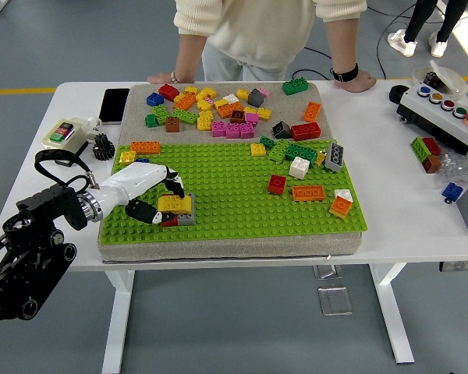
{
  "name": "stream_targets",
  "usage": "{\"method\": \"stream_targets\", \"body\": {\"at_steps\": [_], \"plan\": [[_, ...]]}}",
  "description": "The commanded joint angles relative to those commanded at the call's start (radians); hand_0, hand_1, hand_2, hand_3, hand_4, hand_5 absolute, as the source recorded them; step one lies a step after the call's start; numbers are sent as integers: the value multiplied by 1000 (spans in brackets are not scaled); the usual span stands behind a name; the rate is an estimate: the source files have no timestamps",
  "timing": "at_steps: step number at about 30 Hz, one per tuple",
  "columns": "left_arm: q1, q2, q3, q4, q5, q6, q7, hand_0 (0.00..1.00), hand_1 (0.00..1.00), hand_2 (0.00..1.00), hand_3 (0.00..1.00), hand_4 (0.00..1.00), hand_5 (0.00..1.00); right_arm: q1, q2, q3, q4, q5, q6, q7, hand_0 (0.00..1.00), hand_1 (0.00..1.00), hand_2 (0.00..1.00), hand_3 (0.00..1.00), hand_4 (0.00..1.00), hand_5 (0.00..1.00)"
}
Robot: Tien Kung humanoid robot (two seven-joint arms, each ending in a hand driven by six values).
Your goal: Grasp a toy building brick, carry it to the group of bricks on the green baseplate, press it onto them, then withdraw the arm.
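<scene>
the left hand (144,195) has its fingers (174,185) closed on a yellow brick (174,203), which sits on a small brick group (179,219) near the front left corner of the green baseplate (242,195). press straight down, studs aligned, before letting go.

Yellow brick (175,204), green baseplate (234,195), white-and-black hand (144,195), white table (405,202).

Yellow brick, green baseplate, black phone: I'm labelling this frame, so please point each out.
yellow brick (175,203), head view, its top face.
green baseplate (242,199), head view, bare studs mid-plate.
black phone (114,104), head view, screen centre.
</scene>
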Motion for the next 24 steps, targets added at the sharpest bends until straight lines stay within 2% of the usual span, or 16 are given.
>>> {"method": "stream_targets", "body": {"at_steps": [8, 9, 24], "plan": [[-3, -4, -1, 4, -6, 0, 0, 665, 607, 561, 544, 874, 47, 1, 0, 0, 0, 1, 0, 0, 730, 635, 684, 621, 945, 492], [-3, -5, -1, 4, -7, 0, 0, 678, 613, 564, 548, 905, 58, 1, 0, 0, 0, 1, 0, 0, 729, 634, 684, 620, 945, 491], [-4, -15, -10, 5, -22, -2, 3, 690, 619, 563, 550, 921, 77, -1, 1, -5, 0, 1, -3, 1, 730, 635, 684, 620, 944, 489]]}}
